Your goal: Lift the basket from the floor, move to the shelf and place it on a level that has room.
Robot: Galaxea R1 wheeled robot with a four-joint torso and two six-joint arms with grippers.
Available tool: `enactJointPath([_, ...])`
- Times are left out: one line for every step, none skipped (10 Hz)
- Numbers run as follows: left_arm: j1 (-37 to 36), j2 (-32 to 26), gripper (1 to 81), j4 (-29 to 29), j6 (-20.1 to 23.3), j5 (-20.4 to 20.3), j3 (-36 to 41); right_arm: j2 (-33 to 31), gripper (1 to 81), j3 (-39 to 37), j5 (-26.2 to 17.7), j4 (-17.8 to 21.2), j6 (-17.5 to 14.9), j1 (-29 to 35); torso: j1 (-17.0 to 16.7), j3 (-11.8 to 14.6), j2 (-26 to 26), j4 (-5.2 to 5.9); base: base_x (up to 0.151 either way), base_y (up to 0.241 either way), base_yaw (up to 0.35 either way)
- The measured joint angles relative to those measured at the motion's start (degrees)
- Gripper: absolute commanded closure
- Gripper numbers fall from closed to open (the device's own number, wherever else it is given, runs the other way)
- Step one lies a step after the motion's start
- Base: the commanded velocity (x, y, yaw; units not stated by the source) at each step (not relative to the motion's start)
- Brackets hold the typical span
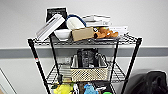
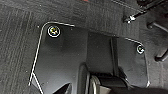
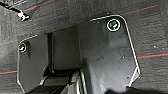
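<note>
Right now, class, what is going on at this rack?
Nothing is being handled. The beige basket with black contents sits on the middle wire level of the black shelf, apart from any gripper. The top tier holds a white bowl and a cardboard box; colourful toys lie on the tier below the basket. Both wrist cameras look down at the dark carpeted floor.

The basket [image 1: 89,70] sits on the middle level [image 1: 117,72] of the shelf [image 1: 37,62], at the picture's centre. At 12 o'clock from it, the top tier carries a bowl [image 1: 62,33], with a box [image 1: 82,33] at the bowl's 3 o'clock. At 6 o'clock, toys [image 1: 63,88] lie on the lowest tier. A bag [image 1: 151,83] rests at the shelf's 4 o'clock.
</note>
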Motion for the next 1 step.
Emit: enactJointPath([0.20,1.19,1.0,0.00,0.00,0.40,-3.06,1.10,1.0,-0.33,-0.01,-0.74,-0.05,-0.95,0.00,0.00,0.00,0.00,0.000,0.000,0.000])
